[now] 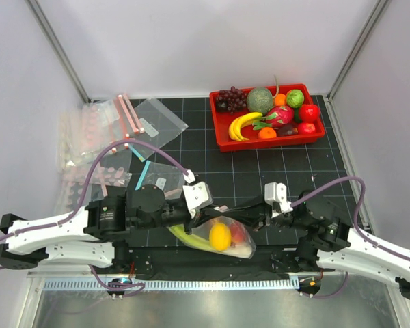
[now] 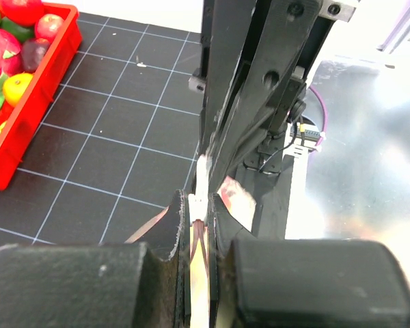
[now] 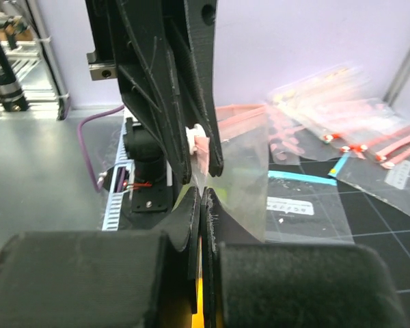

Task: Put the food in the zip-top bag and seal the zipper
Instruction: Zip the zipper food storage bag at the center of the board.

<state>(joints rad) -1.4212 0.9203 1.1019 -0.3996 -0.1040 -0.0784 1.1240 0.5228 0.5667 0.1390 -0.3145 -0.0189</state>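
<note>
The clear zip-top bag [image 1: 242, 244] hangs between my two grippers near the front edge. Inside it I see the yellow lemon [image 1: 220, 236], the pale-green celery [image 1: 182, 236] and something red [image 1: 238, 233]. My left gripper [image 1: 206, 213] [image 2: 199, 203] is shut on the pale zipper [image 2: 199, 179] strip at the bag's mouth. Facing it, my right gripper [image 1: 248, 217] [image 3: 201, 196] is shut on the same bag edge [image 3: 240, 179], with yellow showing below its pads. The two grippers' fingertips nearly touch.
A red tray [image 1: 222, 140] [image 2: 34, 123] at the back right holds a banana [image 1: 242, 125], grapes [image 1: 231, 98] and other toy produce. Several spare clear bags [image 1: 102, 137] [image 3: 342, 109] lie at the back left on the black gridded mat [image 1: 191, 154].
</note>
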